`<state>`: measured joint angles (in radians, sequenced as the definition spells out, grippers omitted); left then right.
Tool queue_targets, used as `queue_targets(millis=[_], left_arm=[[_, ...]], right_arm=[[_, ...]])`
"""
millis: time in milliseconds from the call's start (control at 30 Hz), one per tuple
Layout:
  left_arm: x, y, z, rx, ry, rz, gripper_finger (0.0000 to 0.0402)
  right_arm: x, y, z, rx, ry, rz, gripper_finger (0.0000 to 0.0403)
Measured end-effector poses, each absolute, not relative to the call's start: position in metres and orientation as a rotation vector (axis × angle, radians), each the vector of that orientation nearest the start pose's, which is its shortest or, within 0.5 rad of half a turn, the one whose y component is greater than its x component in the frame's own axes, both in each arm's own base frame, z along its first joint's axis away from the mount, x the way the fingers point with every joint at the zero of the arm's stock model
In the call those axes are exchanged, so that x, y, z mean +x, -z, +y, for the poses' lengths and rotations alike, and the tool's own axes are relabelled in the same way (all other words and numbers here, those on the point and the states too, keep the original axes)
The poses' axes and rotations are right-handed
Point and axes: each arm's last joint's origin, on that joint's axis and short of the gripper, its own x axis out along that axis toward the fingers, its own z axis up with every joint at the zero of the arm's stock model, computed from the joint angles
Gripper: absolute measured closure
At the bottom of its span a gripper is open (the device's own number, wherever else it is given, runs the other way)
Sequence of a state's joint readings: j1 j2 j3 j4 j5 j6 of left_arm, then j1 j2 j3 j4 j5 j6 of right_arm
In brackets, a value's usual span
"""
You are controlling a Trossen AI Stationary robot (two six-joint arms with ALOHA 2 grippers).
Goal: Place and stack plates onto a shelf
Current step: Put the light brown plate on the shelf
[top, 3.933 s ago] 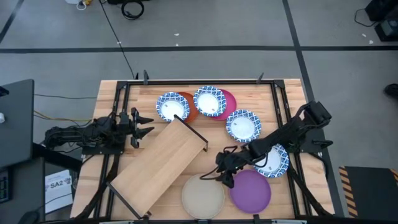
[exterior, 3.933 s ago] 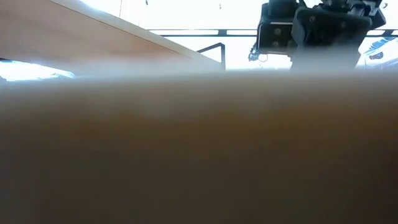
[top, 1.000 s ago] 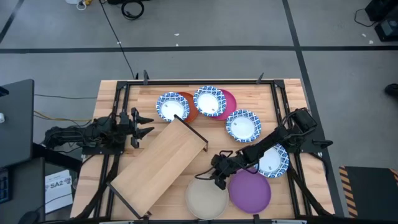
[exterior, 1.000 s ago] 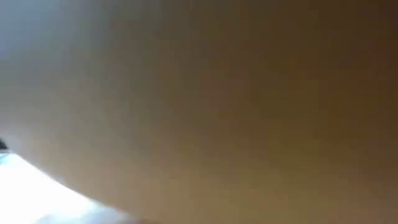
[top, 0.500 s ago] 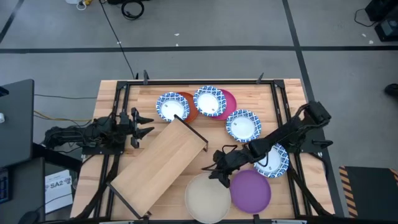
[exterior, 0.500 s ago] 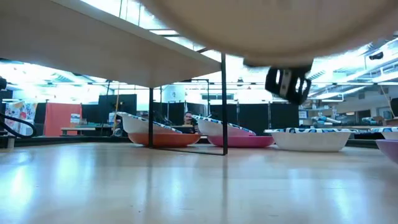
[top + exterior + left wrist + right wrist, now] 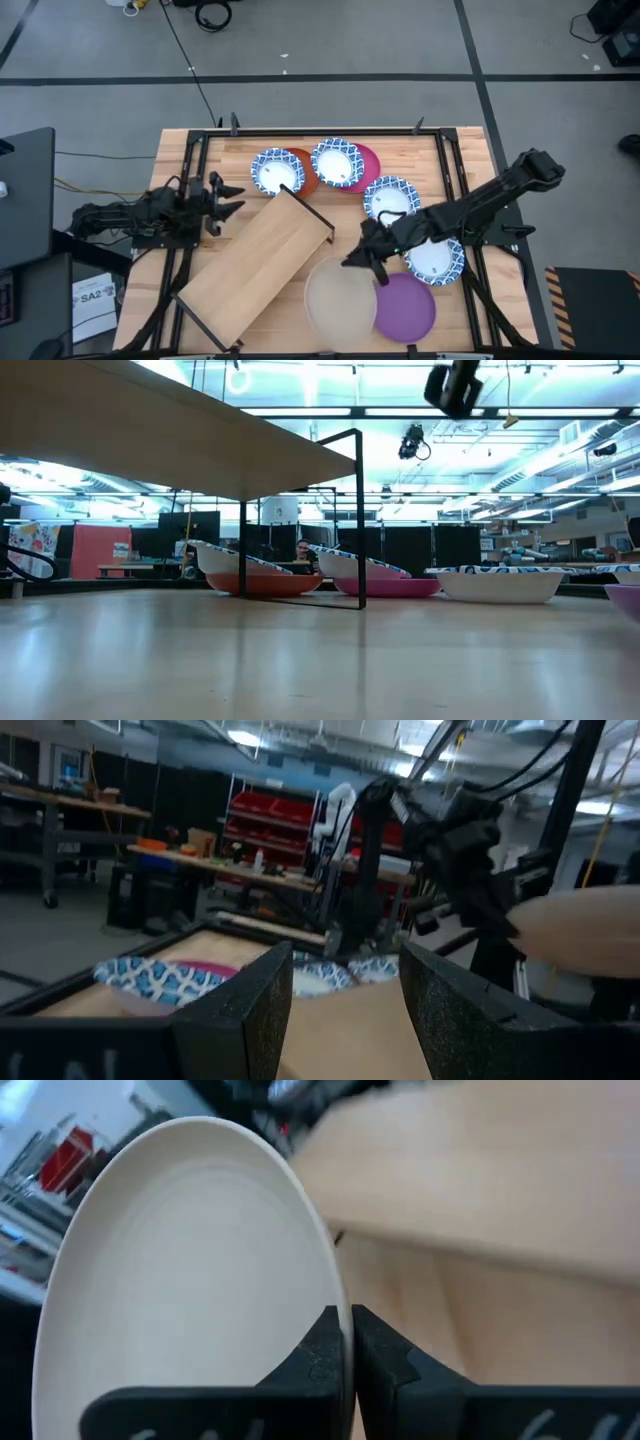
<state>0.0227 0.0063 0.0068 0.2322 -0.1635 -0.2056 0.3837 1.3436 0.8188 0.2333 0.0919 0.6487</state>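
Beige plate (image 7: 340, 297) pinched at rim by right gripper (image 7: 366, 259), held above tabletop (image 7: 460, 150) near front edge, between shelf (image 7: 255, 262) and purple plate (image 7: 408, 305). In right wrist view fingers (image 7: 318, 1348) pressed on plate rim. Shelf stands slanted across tabletop, bare on top. Other plates lie along far side and right. Left gripper (image 7: 226, 197) spread, waits at left edge beside shelf.

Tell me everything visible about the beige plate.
The beige plate is plain, round and shallow, matte cream with no pattern. The right gripper has shut its fingers on the rim and holds it lifted and tilted, near the table's front edge. In the high view it overlaps the purple plate, beside the shelf.
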Motion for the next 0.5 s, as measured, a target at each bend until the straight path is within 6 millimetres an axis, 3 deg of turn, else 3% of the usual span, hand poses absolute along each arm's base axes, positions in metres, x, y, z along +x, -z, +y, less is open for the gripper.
queue_targets(millis=[267, 500], left_arm=[[0.093, -0.195, 0.007, -0.214, -0.155, -0.325, 0.021], [0.09, -0.204, 0.008, -0.197, -0.185, -0.391, 0.021]], right_arm=[[0.266, -0.29, 0.077, 0.459, 0.016, 0.179, 0.0385], [0.271, -0.296, 0.044, 0.411, 0.269, 0.074, 0.0385]])
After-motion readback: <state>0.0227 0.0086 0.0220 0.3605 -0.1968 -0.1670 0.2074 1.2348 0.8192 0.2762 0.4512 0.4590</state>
